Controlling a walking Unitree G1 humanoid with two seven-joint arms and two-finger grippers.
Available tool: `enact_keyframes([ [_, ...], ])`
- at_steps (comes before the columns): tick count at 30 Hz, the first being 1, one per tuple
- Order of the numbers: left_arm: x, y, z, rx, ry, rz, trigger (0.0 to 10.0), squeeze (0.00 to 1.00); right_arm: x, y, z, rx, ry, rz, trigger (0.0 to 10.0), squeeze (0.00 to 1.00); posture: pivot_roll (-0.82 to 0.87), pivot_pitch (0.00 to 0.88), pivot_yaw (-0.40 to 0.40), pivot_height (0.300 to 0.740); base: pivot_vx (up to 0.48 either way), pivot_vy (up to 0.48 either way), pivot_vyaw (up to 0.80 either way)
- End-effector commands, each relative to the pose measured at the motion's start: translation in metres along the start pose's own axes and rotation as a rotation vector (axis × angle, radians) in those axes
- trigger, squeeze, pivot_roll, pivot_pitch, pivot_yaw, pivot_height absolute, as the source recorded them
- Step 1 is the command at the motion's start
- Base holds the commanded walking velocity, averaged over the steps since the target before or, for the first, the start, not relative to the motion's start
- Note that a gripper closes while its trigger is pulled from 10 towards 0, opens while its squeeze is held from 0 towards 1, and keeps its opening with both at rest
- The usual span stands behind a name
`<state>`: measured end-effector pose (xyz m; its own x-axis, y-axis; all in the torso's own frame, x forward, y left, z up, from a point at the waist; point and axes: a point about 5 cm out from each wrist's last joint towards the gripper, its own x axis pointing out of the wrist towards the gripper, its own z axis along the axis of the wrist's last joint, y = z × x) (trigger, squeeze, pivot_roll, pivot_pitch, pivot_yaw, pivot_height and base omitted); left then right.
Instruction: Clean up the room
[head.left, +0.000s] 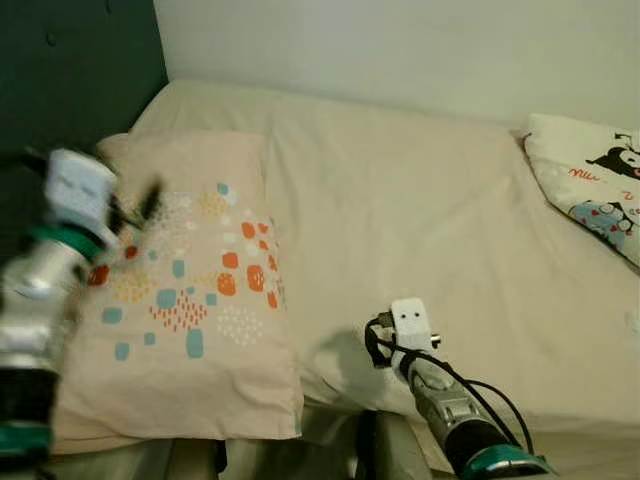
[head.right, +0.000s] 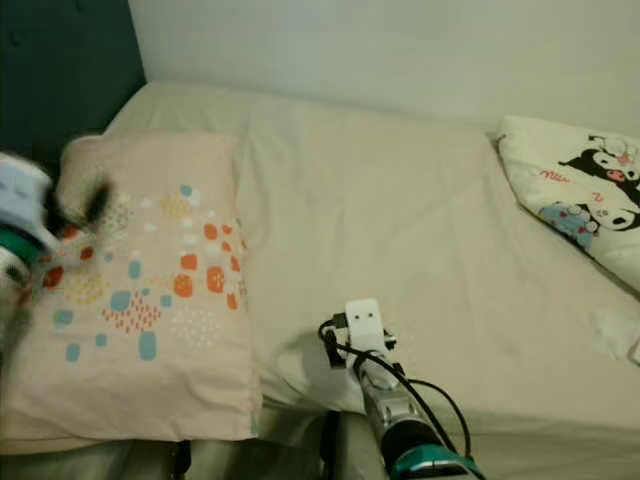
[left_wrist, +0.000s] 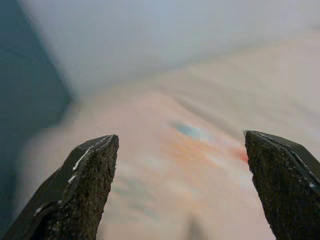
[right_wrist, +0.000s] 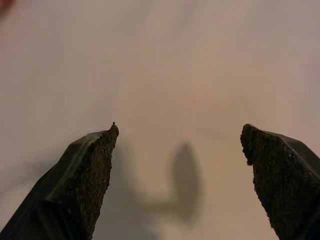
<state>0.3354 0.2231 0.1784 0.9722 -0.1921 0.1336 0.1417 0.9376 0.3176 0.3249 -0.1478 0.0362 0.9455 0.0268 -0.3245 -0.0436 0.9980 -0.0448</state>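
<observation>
Bed (head.left: 420, 210), covered in a plain cream sheet, occupies most of the head view, with a dark teal headboard (head.left: 70, 70) at 10 o'clock and a pale wall (head.left: 420, 45) along 12 o'clock. A peach pillow (head.left: 190, 300) printed with orange and teal marks lies flat on the bed's left side, at 8 to 9 o'clock. A white cartoon-print pillow (head.left: 590, 185) sits at 2 o'clock, well apart from the first. Left gripper (head.left: 135, 215) is raised over the peach pillow's upper left part and blurred; its wrist view shows the fingers (left_wrist: 82, 192) spread wide, gripping nothing, pillow print beyond. Right gripper (right_wrist: 180, 165) is low at 6 o'clock over bare sheet near the bed's front edge, fingers (right_wrist: 80, 180) parted and empty.
</observation>
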Motion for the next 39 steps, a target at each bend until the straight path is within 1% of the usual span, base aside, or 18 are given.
enact_keyframes([
  [1,-0.001,-0.011,-0.002,0.014,0.009,-0.007,10.0,0.0,-0.004,-0.005,0.0,0.04,-0.04,-0.047,10.0,0.0,0.14,0.0,-0.026,0.57,0.0,0.0,0.0],
  [3,-0.007,-0.037,-0.016,-0.005,0.028,-0.019,10.0,0.0,-0.012,-0.005,0.004,0.045,-0.122,-0.084,10.0,0.0,0.12,0.0,-0.016,0.57,0.0,0.0,0.0],
  [4,-0.007,-0.037,-0.016,-0.005,0.028,-0.019,10.0,0.0,-0.012,-0.005,0.004,0.045,-0.122,-0.084,10.0,0.0,0.12,0.0,-0.016,0.57,0.0,0.0,0.0],
  [5,-0.01,-0.045,-0.019,-0.012,0.034,-0.021,10.0,0.0,-0.015,-0.005,0.005,0.043,-0.149,-0.094,10.0,0.0,0.12,0.0,-0.016,0.57,0.0,0.0,0.0],
  [7,-0.017,-0.057,-0.025,-0.023,0.048,-0.023,10.0,0.0,-0.028,-0.003,0.007,0.077,-0.221,-0.114,10.0,0.0,0.1,0.0,-0.006,0.58,0.0,0.0,0.0],
  [9,-0.017,-0.057,-0.025,-0.023,0.048,-0.023,10.0,0.0,-0.028,-0.003,0.007,0.077,-0.221,-0.114,10.0,0.0,0.1,0.0,-0.006,0.58,0.0,0.0,0.0],
  [12,-0.026,-0.069,-0.031,-0.001,0.066,-0.04,10.0,0.0,-0.036,-0.003,0.006,0.09,-0.249,-0.133,10.0,0.0,0.1,0.0,0.0,0.595,0.0,0.0,0.0],
  [15,-0.028,-0.071,-0.032,-0.004,0.072,-0.037,10.0,0.0,-0.036,-0.003,0.006,0.088,-0.25,-0.134,10.0,0.0,0.1,0.0,0.0,0.6,0.0,0.0,0.0],
  [19,-0.032,-0.075,-0.035,-0.004,0.096,-0.03,10.0,0.0,-0.034,-0.004,0.009,0.097,-0.261,-0.141,10.0,0.0,0.1,0.0,-0.008,0.62,0.0,0.0,0.0],
  [20,-0.032,-0.075,-0.035,-0.004,0.096,-0.03,10.0,0.0,-0.034,-0.004,0.009,0.097,-0.261,-0.141,10.0,0.0,0.1,0.0,-0.008,0.62,0.0,0.0,0.0],
  [23,-0.029,-0.076,-0.032,-0.041,0.095,0.001,10.0,0.0,-0.034,-0.002,0.017,0.103,-0.285,-0.138,10.0,0.0,0.1,0.0,-0.01,0.635,0.0,0.0,0.0],
  [25,-0.028,-0.08,-0.032,-0.027,0.093,-0.008,10.0,0.0,-0.035,-0.001,0.022,0.104,-0.293,-0.133,10.0,0.0,0.1,0.0,-0.013,0.645,0.0,0.0,0.0],
  [29,-0.032,-0.082,-0.037,-0.007,0.111,-0.011,10.0,0.0,-0.036,0.0,0.022,0.098,-0.293,-0.13,10.0,0.0,0.1,0.0,-0.017,0.66,0.0,0.0,0.0],
  [32,-0.038,-0.085,-0.042,-0.024,0.147,-0.008,10.0,0.0,-0.038,0.005,0.021,0.089,-0.278,-0.104,10.0,0.0,0.1,0.0,-0.018,0.68,0.0,0.0,0.0],
  [34,-0.038,-0.085,-0.042,-0.024,0.147,-0.008,10.0,0.0,-0.038,0.005,0.021,0.089,-0.278,-0.104,10.0,0.0,0.1,0.0,-0.018,0.68,0.0,0.0,0.0],
  [35,-0.041,-0.085,-0.045,-0.03,0.168,0.004,10.0,0.0,-0.038,0.006,0.021,0.085,-0.278,-0.1,10.0,0.0,0.09,0.0,-0.017,0.69,0.0,0.0,0.0],
  [38,-0.042,-0.084,-0.046,-0.035,0.175,0.009,10.0,0.0,-0.039,0.006,0.021,0.086,-0.279,-0.1,10.0,0.0,0.09,0.0,-0.017,0.695,0.0,0.0,0.0],
  [39,-0.043,-0.084,-0.047,-0.049,0.184,0.018,10.0,0.0,-0.04,0.005,0.021,0.091,-0.278,-0.102,10.0,0.0,0.09,0.0,-0.018,0.7,0.0,0.0,0.0],
])
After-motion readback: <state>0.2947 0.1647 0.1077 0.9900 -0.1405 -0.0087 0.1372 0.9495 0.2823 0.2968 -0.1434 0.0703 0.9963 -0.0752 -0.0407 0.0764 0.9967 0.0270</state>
